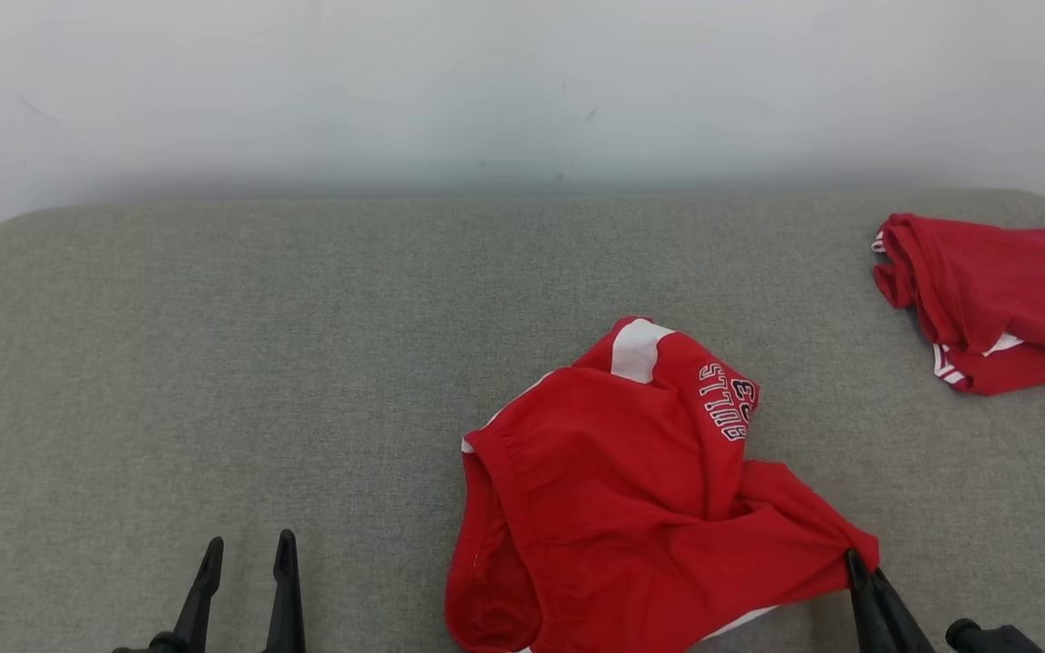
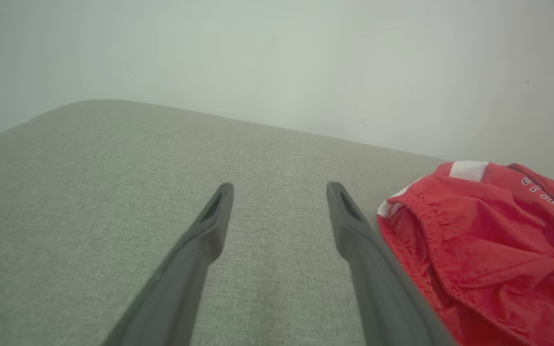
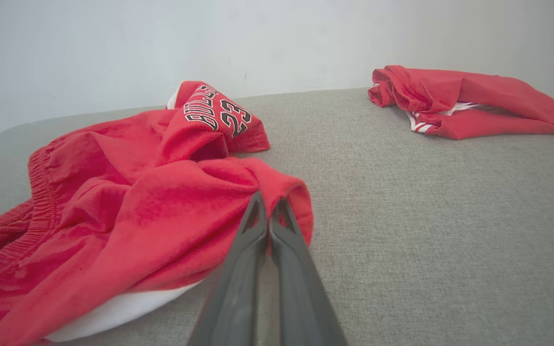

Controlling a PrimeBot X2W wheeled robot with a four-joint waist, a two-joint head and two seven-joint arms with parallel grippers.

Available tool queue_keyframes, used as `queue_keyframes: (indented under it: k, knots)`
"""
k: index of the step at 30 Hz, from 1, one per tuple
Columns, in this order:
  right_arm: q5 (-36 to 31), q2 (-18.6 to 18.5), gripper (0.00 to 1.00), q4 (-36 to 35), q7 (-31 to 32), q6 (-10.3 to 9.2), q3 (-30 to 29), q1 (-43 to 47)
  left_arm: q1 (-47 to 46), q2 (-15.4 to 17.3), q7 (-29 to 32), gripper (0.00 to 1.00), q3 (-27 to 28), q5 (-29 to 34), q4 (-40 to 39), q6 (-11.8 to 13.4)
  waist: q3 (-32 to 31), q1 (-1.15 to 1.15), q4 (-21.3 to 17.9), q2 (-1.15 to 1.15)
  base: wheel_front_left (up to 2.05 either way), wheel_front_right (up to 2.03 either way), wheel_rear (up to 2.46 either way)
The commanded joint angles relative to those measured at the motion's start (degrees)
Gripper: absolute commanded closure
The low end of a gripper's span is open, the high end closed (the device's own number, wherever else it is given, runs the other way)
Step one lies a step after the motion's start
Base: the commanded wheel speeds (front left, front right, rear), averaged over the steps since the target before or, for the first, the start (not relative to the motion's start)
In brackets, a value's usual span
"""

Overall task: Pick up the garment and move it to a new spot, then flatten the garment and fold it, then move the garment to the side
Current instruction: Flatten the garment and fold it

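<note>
A crumpled pair of red shorts, the garment (image 1: 631, 490) (image 3: 128, 206) (image 2: 493, 250), lies on the grey cloth-covered table near its front edge, with white trim and "BULLS 23" lettering. My right gripper (image 1: 854, 558) (image 3: 270, 204) is shut on the garment's right corner, pinching a fold of red cloth. Well left of the garment, my left gripper (image 1: 249, 544) (image 2: 279, 190) stands open, low over the bare table with nothing between its fingers.
A second red garment (image 1: 999, 295) (image 3: 464, 101) lies folded at the table's far right edge. The grey table (image 1: 214, 363) has rounded back corners and meets a pale wall behind. Wide bare cloth stretches to the left and middle.
</note>
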Motion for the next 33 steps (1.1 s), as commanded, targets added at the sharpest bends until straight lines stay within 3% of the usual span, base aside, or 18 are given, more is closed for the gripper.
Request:
queue_keyframes:
  k: [1,11,19,27,28,29,30,33]
  knots:
    - [-0.04,-0.15,1.0,-0.49,0.08,0.05,-0.25,-0.54,-0.76,-0.06,-0.16,0.0,0.01,-0.08,0.11,0.06,0.57,0.0,-0.42,0.0,0.0,0.0,0.0]
    - [-1.88,-0.66,1.0,6.55,1.59,0.05,3.74,-13.26,-0.95,-0.05,-0.16,0.0,-1.8,-0.6,1.21,0.06,-0.31,0.0,3.11,0.0,0.0,0.0,0.0]
    - [-3.45,-0.43,1.0,23.45,3.55,0.05,8.39,-29.31,-1.62,-0.05,-0.16,0.0,-4.52,-1.31,2.18,0.06,-0.67,0.0,7.83,0.0,0.0,0.0,0.0]
    - [-3.72,-0.36,0.98,40.72,1.79,0.05,9.45,-38.4,-1.72,-0.05,-0.16,0.0,-7.01,-1.6,2.81,0.06,-0.88,0.0,11.53,0.0,0.0,0.0,0.0]
    - [-3.66,-0.21,0.76,42.14,1.41,0.05,9.54,-39.04,-1.52,-0.04,-0.16,0.0,-7.01,-1.58,2.88,0.06,-1.02,0.0,11.59,0.0,0.0,0.0,0.0]
    - [-3.66,-0.1,0.19,43.26,0.96,0.05,9.61,-39.56,-1.24,-0.05,-0.16,0.0,-6.92,-1.54,2.92,0.06,-1.19,0.0,11.54,0.0,0.0,0.0,0.0]
    - [-3.36,0.16,0.0,44.15,0.54,0.05,9.71,-39.87,-0.87,-0.05,-0.16,0.0,-6.6,-1.5,2.93,0.06,-1.41,0.0,11.31,0.0,0.0,0.0,0.0]
    - [-2.54,0.61,0.0,45.05,-0.02,0.05,9.99,-40.09,-0.23,-0.05,-0.16,0.0,-6.29,-1.36,3.1,0.06,-1.92,0.0,10.63,0.0,0.0,0.0,0.0]
